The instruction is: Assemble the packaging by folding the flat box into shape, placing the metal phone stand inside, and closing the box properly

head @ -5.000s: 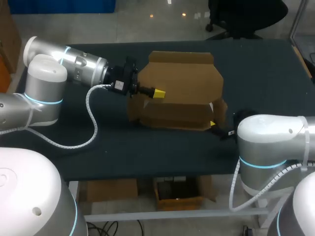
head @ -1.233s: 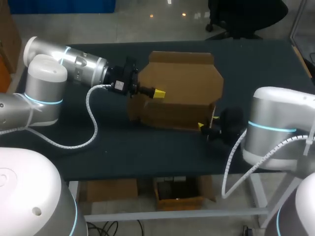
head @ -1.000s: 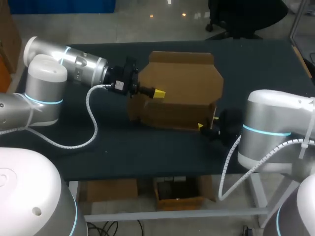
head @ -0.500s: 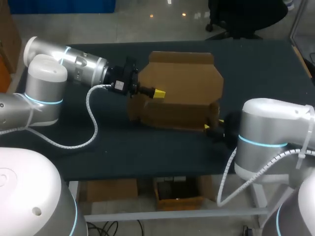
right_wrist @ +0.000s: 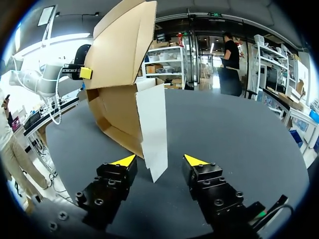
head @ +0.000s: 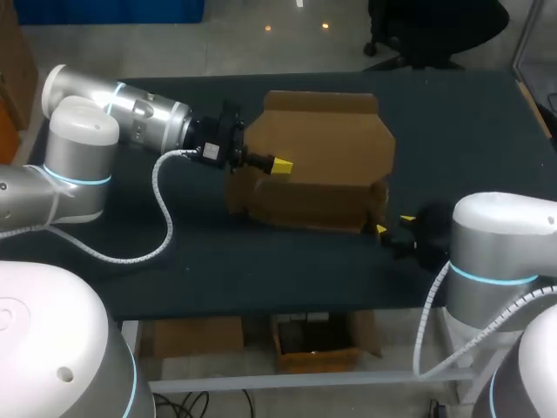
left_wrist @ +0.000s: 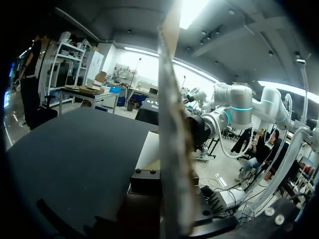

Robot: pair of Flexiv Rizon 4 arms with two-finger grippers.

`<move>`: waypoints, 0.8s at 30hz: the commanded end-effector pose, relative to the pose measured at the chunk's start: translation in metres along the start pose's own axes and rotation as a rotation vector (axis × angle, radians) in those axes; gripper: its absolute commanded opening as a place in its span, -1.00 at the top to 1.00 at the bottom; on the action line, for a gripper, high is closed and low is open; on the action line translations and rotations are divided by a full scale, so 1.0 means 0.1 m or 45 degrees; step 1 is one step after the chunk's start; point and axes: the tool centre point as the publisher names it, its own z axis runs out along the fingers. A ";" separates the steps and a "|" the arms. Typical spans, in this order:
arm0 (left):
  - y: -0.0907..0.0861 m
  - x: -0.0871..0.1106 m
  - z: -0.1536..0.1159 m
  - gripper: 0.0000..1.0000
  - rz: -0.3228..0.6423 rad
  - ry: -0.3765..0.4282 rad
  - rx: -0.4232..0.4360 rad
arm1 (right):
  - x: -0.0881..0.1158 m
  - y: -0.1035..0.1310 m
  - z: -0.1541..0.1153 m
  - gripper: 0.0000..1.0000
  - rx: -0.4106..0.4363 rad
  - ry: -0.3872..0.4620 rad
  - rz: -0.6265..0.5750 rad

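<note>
The brown cardboard box (head: 322,165) stands mid-table with its lid panel raised. My left gripper (head: 280,164) comes in from the left and is shut on the box's upright panel; in the left wrist view that panel's edge (left_wrist: 172,149) runs straight up ahead of the camera. My right gripper (head: 393,224) is low at the box's front right corner, open. In the right wrist view a white-faced side flap (right_wrist: 153,124) hangs from the box (right_wrist: 117,114) between my right gripper's (right_wrist: 159,160) fingers, touching neither. The phone stand is not visible.
The dark table (head: 261,261) has bare surface in front of the box and to its right. The left arm's cable (head: 161,209) loops over the table's left part. My left gripper (right_wrist: 85,72) shows behind the lid in the right wrist view.
My right arm has shifted slightly right, its gripper staying at the box's front right corner. The left arm and the box have not moved.
</note>
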 end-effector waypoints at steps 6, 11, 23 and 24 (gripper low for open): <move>0.03 -0.01 0.01 1.00 0.000 0.003 0.000 | -0.13 0.04 -0.07 0.03 0.007 0.150 -0.019; 0.03 -0.01 0.01 1.00 0.000 0.003 0.000 | -0.16 0.06 -0.04 0.03 -0.010 0.274 -0.033; 0.03 -0.01 0.01 1.00 0.000 0.003 0.000 | -0.25 0.09 -0.05 0.25 0.011 0.430 -0.115; 0.03 -0.01 0.01 1.00 0.000 0.003 0.000 | -0.25 0.09 -0.05 0.27 0.016 0.467 -0.125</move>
